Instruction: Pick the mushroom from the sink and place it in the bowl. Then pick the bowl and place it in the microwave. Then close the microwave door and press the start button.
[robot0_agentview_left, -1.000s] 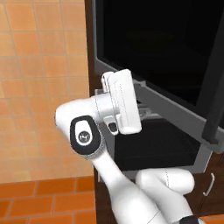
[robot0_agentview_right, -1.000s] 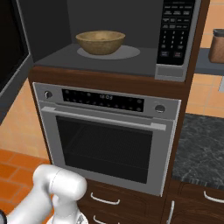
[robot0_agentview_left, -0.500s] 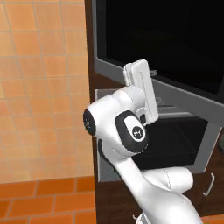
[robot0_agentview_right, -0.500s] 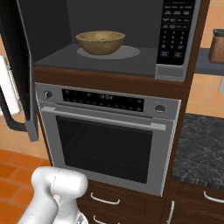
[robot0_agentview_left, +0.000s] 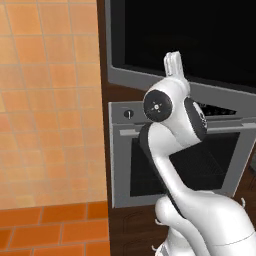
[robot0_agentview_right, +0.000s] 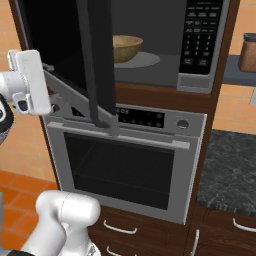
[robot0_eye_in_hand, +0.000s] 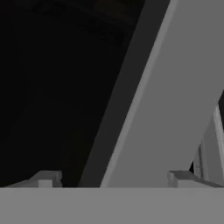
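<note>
Door (robot0_agentview_right: 95, 60) half-swung, edge-on before microwave (robot0_agentview_right: 150, 45); bowl (robot0_agentview_right: 125, 47) inside on turntable. Gripper (robot0_eye_in_hand: 113, 177) spread wide, empty, fingertips against door's grey frame. Door likely rigid, hinged, light to swing; glass slick, so push on frame near free edge, not pinch.

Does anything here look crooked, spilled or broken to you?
Nothing looks spilled or broken. The microwave door stands partly swung across the opening, with the gripper spread against its dark glass and grey frame. The bowl sits upright on the turntable inside. The oven below is shut.
</note>
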